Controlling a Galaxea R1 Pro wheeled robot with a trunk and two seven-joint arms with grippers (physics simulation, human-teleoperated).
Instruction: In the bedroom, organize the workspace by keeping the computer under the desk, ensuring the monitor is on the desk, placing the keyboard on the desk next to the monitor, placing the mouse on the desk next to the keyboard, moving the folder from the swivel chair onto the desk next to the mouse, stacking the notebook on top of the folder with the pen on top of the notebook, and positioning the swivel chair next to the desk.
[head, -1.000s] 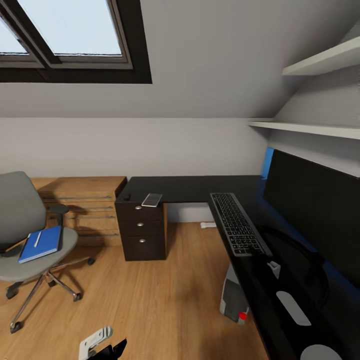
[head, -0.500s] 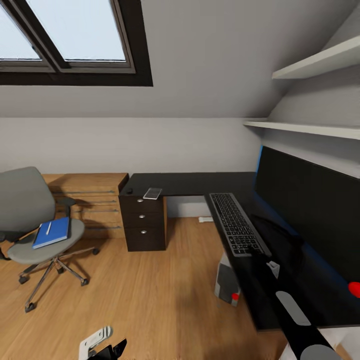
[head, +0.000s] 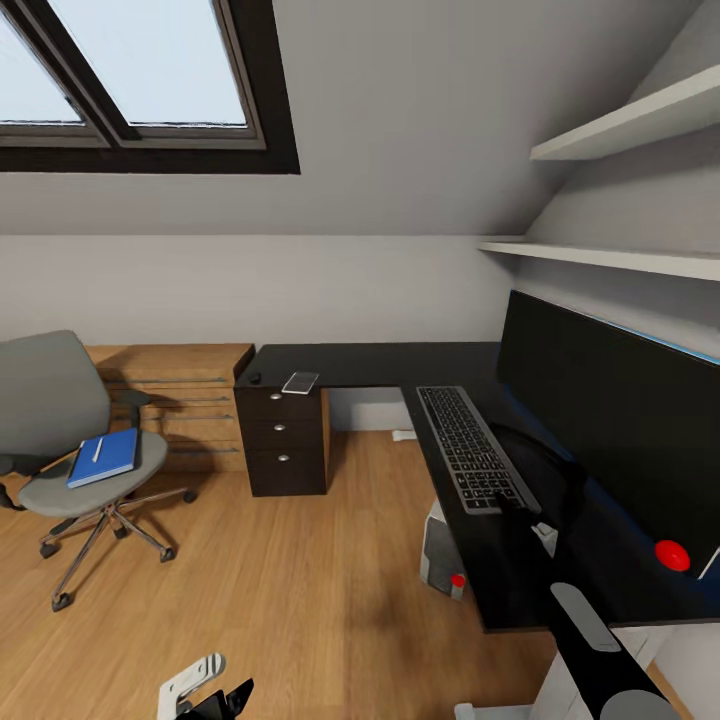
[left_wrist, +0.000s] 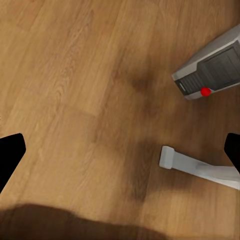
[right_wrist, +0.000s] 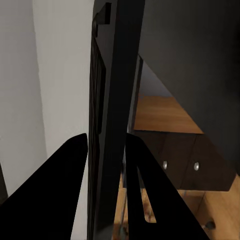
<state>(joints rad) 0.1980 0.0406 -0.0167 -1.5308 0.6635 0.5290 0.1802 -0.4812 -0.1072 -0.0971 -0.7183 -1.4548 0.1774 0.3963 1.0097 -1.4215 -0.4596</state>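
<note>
The black keyboard (head: 468, 447) is held above the black desk (head: 380, 366) in front of the big dark monitor (head: 600, 395). My right gripper (head: 515, 503) is shut on the keyboard's near end; in the right wrist view its fingers (right_wrist: 67, 187) press both sides of the keyboard (right_wrist: 107, 100) seen edge-on. The grey swivel chair (head: 45, 420) stands at the left with a blue folder (head: 105, 458) and a white pen (head: 97, 450) on its seat. A small black mouse (head: 255, 378) and a pale notebook (head: 301, 382) lie on the desk's far wing. The computer tower (head: 440, 550) stands under the desk. My left gripper (head: 212, 695) hangs open over the floor.
A dark drawer unit (head: 285, 440) stands under the desk's far wing, beside a wooden dresser (head: 185, 400). A red round thing (head: 672, 555) sits near the monitor's foot. White shelves (head: 620, 258) run along the right wall. Wooden floor (head: 280, 580) lies between chair and desk.
The whole picture has shifted: the camera backed away, bringing the desk's near edge and the red thing into view. My right gripper stays on the keyboard.
</note>
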